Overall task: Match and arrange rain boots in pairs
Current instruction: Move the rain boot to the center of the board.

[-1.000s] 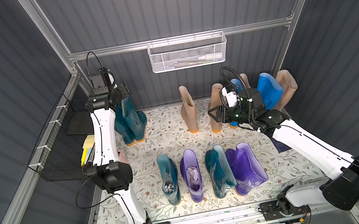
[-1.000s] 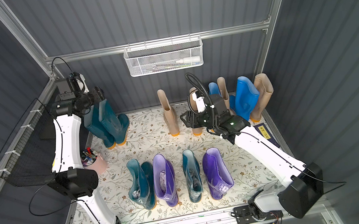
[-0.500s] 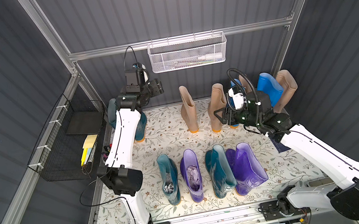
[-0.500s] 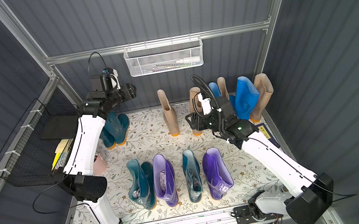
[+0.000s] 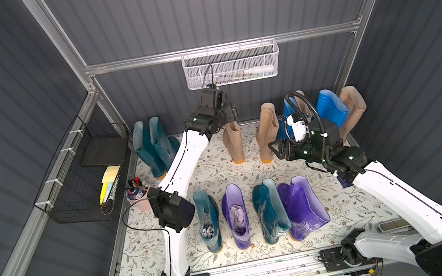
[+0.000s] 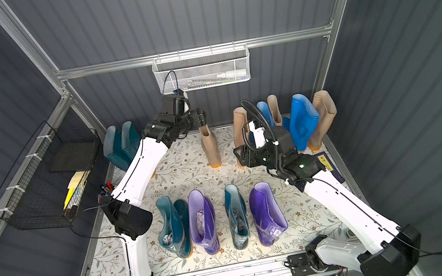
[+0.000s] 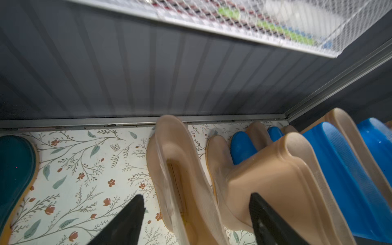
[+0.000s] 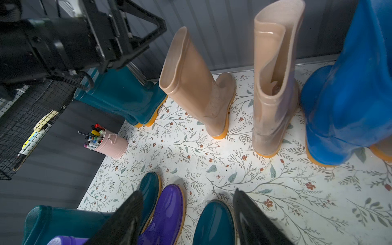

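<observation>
**Both Jaws Being Held Wide, No Boot Being Gripped**

The left jaws are being held wide apart just above the top of a lone beige boot point(image 5: 233, 142), which is standing at the back of the floral counter point(image 5: 213, 173). In the left wrist view the black fingers point(image 7: 127, 222) are being seen on either side of its shaft, and no contact can be made out. The right jaws are likewise being held open with nothing between them, high beside a second beige boot point(image 5: 266, 131). Two dark teal boots point(image 5: 151, 147) are being seen upright together at the back on the left arm's side. At the back on the right arm's side, two blue boots point(image 5: 330, 109) and two more beige boots point(image 5: 355, 104) are being crowded against the wall. Along the front, the front teal boots point(image 5: 208, 223) and the purple boots point(image 5: 304, 206) are being seen alternating, unmatched.
</observation>
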Available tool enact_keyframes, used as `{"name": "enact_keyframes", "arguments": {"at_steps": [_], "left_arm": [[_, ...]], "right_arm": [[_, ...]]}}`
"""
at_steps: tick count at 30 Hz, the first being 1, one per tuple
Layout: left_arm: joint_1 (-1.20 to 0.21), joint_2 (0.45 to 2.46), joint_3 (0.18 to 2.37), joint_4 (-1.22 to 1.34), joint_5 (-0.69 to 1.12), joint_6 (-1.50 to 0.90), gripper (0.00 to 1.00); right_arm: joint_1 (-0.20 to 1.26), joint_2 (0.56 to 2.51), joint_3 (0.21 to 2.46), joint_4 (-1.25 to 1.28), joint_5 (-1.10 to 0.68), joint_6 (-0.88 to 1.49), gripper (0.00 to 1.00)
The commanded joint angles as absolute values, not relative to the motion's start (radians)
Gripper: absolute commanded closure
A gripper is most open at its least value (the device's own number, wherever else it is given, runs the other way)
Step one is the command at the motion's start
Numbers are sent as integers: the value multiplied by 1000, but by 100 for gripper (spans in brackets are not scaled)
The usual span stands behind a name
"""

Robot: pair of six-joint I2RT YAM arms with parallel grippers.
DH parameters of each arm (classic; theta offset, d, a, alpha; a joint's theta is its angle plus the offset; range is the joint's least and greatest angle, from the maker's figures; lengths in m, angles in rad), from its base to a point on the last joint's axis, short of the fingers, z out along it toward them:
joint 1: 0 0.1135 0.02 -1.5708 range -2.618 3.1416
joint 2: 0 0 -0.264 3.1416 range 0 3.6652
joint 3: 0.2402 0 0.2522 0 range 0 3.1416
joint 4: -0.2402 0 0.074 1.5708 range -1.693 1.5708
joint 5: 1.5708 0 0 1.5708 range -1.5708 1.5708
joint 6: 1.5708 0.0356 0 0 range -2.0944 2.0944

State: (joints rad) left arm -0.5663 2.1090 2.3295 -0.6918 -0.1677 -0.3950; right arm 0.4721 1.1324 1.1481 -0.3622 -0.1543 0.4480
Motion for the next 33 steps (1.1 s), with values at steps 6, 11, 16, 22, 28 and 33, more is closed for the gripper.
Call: {"name": "enact_keyframes", "arguments": {"at_steps": [6, 11, 16, 22, 28, 33], "left_arm": [[-589, 2163, 2385, -716, -244, -400, 17], [-589, 2210, 2410, -733, -239, -406, 17], [-588, 2243, 2423, -734, -238, -402, 18], [-588, 2266, 2438, -739, -221, -379, 48], [-588, 2269, 2446, -747, -211, -352, 81], [-588, 2256, 2461, -751, -221, -320, 94]], "right_arm": [[469, 1091, 1124, -384, -123, 464, 29], [469, 1090, 1124, -387, -120, 462, 29], [469, 1098, 1126, -386, -117, 459, 30], [469, 1109, 1127, -384, -119, 457, 30], [469, 1118, 1126, -376, -121, 459, 30], [469, 1130, 1124, -363, -127, 459, 29]]}}
